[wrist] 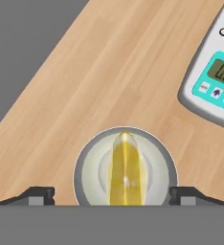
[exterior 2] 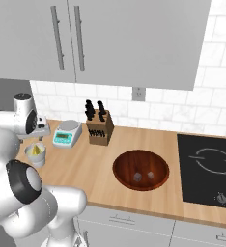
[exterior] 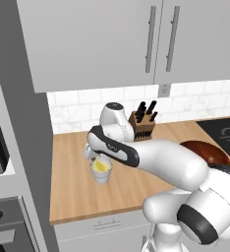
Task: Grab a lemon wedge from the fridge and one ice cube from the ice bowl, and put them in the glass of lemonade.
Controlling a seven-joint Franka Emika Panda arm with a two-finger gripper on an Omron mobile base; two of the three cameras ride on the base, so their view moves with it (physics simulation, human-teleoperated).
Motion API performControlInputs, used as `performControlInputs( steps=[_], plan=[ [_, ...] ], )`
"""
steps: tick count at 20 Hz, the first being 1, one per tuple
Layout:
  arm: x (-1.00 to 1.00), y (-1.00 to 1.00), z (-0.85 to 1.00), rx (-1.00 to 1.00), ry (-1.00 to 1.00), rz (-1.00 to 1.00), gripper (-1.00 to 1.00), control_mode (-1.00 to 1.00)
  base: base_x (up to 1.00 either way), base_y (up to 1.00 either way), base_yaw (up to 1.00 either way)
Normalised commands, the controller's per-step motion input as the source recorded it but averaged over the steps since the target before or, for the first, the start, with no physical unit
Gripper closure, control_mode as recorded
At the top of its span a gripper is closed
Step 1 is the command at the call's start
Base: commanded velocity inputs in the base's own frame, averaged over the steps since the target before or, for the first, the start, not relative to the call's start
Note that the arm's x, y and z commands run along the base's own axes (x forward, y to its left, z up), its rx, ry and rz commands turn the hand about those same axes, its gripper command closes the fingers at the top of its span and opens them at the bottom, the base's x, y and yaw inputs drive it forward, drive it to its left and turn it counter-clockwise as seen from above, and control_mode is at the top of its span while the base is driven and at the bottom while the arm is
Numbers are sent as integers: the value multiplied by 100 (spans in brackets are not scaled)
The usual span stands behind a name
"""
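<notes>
Wooden countertop carries the pale translucent tumbler directly beneath the spread two-finger claw, bright-yellow crescent wedge seemingly dropped inside, lying lengthwise.

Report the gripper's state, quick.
Gripper: open, holding nothing, fingertips wide to either side of the glass; the lemon wedge sits inside the glass.
</notes>
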Motion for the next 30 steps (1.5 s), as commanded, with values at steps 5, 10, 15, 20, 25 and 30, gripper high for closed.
performControlInputs(
  steps=[5,10,15,20,25,30],
  plan=[
    [-1,-3,0,0,0,0,-100,-100,0,0,0],
    [-6,-6,0,0,-1,0,-100,-100,0,0,0],
    [-11,-1,0,0,-1,0,-100,-100,0,0,0],
    [-10,-1,0,0,-2,0,-100,-100,0,0,0],
    [-5,3,0,0,-2,0,-100,-100,0,0,0],
    [-23,-6,0,0,-3,0,-100,-100,0,0,0]
  ],
)
